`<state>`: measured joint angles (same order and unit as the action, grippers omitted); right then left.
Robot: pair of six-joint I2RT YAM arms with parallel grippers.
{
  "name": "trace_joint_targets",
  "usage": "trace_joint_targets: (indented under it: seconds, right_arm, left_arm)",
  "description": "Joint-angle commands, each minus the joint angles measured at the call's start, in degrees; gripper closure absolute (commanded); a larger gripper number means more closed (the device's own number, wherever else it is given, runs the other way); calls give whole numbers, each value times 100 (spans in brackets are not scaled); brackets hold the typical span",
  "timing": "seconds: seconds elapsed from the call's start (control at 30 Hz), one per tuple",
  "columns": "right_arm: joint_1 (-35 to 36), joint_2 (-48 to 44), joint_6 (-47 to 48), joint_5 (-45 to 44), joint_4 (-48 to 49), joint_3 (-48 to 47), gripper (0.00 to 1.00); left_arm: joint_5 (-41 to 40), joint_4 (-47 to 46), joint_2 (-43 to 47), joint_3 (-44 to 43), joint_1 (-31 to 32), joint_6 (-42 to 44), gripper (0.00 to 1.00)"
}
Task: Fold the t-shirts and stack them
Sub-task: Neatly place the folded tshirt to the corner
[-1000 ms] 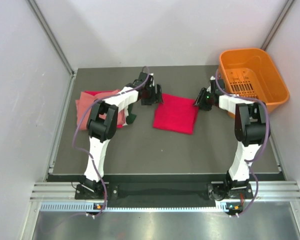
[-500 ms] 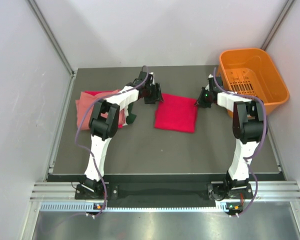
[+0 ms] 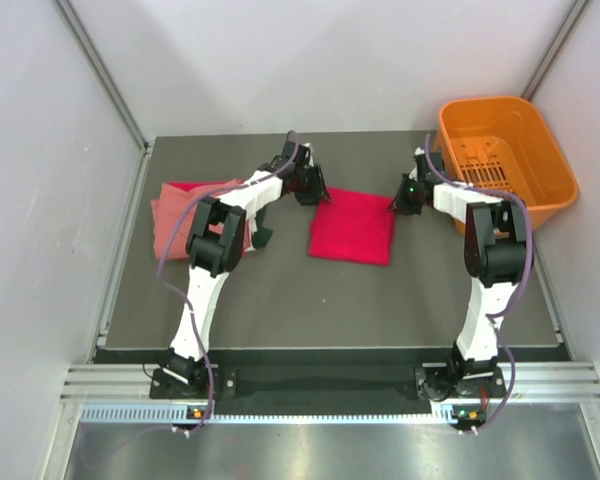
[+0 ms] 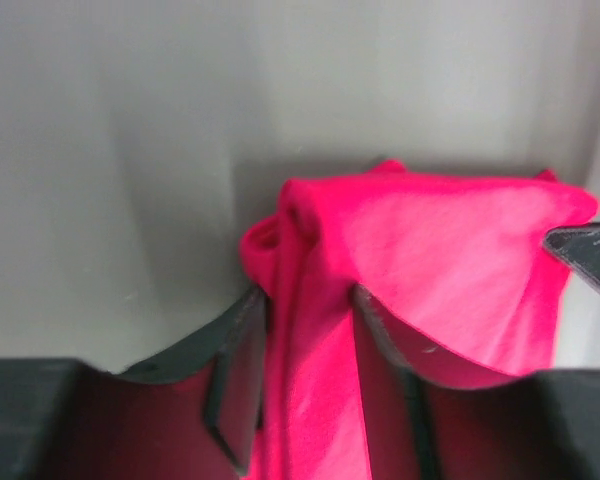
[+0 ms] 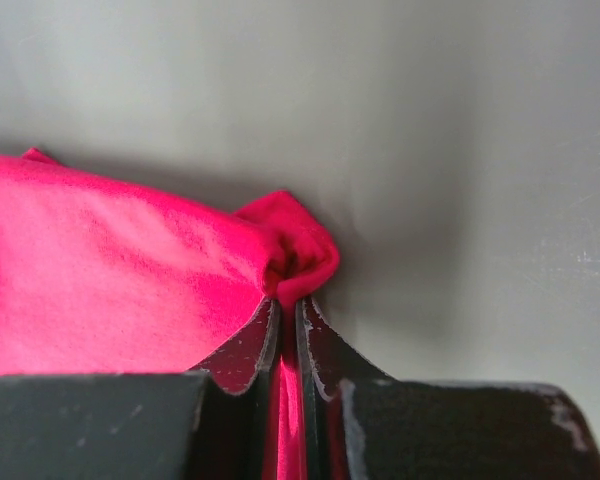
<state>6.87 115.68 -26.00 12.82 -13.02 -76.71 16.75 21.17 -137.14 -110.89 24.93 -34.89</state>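
While right end effector clamps crimson t-shirt corner, left end effector half-open straddles other; far edge crosswise.

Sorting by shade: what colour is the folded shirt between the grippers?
Crimson red t-shirt; top external view shows it best.

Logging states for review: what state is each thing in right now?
red shirt: folded, lying flat
left gripper: open, astride its far-left corner
right gripper: shut on its far-right corner
pink shirt: folded, lying at left
basket: upright, looks empty
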Motion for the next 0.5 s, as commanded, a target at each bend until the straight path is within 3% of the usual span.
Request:
trace_joint_targets:
  seconds: [0.0, 0.17, 0.3, 0.47]
  right_arm:
    - [235, 51, 226, -218, -173, -371, 100]
    - [385, 52, 306, -245, -324, -617, 100]
    - [586, -307, 464, -420, -324, -582, 100]
    - [1025, -1063, 561, -596, -325, -363, 100]
  left_arm:
    - [249, 80, -295, -266, 91, -88, 59]
    - [179, 107, -313, -442, 74, 52, 100]
    - [-171, -24, 212, 99, 82, 369, 100]
    - [-691, -288, 1733, 1261, 74, 624, 100]
